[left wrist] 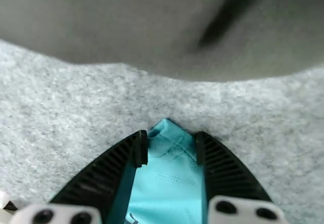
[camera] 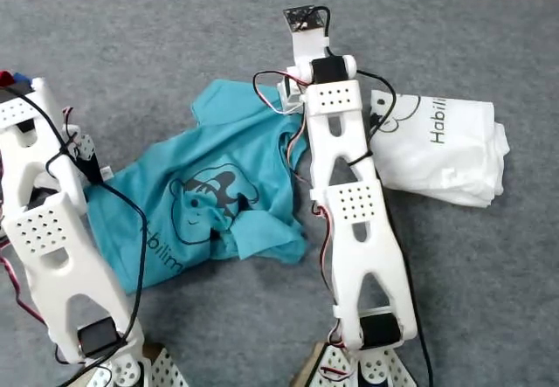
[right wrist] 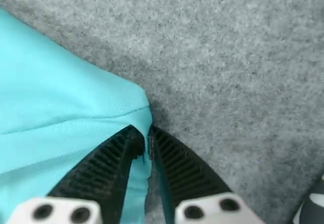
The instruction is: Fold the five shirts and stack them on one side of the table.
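My wrist views show what the high view cannot. My left gripper [left wrist: 169, 150] is part open around a corner of the teal shirt [camera: 236, 142], and my right gripper [right wrist: 147, 143] is clamped almost closed on the shirt's hem, both just over the grey surface [camera: 489, 273]. From above, my arms cover both spots, and my right arm crosses part of the folded white shirt [camera: 445, 151] at right of centre. The teal shirt lies rumpled and unfolded left of centre, its dark printed figure facing up, the cloth bunched near its lower right.
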